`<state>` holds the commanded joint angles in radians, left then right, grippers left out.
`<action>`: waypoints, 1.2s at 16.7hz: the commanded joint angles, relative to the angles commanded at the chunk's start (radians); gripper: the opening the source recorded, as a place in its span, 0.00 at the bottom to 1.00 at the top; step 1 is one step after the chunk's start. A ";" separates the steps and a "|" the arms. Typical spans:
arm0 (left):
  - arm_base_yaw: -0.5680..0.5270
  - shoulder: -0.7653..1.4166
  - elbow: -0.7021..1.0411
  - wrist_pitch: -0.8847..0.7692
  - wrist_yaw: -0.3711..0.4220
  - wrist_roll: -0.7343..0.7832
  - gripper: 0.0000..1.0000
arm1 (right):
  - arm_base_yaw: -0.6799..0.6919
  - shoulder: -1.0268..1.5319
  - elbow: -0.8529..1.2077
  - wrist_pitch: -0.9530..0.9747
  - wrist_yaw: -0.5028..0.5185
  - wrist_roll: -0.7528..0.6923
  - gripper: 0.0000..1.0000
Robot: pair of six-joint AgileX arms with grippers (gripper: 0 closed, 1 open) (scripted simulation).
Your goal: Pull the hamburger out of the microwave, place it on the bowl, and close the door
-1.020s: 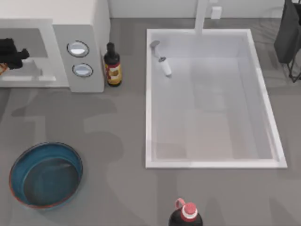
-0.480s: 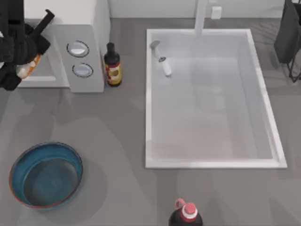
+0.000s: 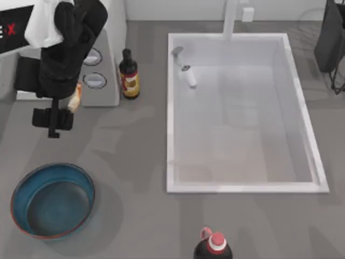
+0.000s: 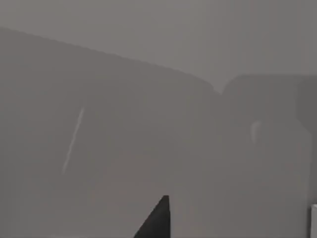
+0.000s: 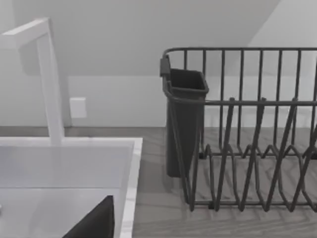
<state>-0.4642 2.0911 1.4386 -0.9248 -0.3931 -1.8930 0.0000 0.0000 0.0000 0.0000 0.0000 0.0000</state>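
Left gripper (image 3: 73, 102) fingers clamped on the hamburger (image 3: 76, 97) outside the microwave (image 3: 108, 54); likely light, soft, best gripped gently across its sides.

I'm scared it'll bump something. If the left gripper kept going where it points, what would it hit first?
The left gripper probably meets bare grey table first, between the microwave and the bowl; its wrist view faces tabletop, though depth is unclear.
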 joint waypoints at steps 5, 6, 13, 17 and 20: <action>-0.146 0.144 0.038 -0.466 -0.174 -0.545 0.00 | 0.000 0.000 0.000 0.000 0.000 0.000 1.00; -0.169 0.171 0.037 -0.538 -0.201 -0.625 0.00 | 0.000 0.000 0.000 0.000 0.000 0.000 1.00; -0.248 0.282 0.013 -0.792 -0.295 -0.897 0.00 | 0.000 0.000 0.000 0.000 0.000 0.000 1.00; -0.248 0.282 0.013 -0.792 -0.295 -0.897 0.00 | 0.000 0.000 0.000 0.000 0.000 0.000 1.00; -0.237 0.276 0.011 -0.778 -0.301 -0.893 0.00 | 0.000 0.000 0.000 0.000 0.000 0.000 1.00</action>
<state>-0.7014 2.3666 1.4496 -1.7029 -0.6939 -2.7855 0.0000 0.0000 0.0000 0.0000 0.0000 0.0000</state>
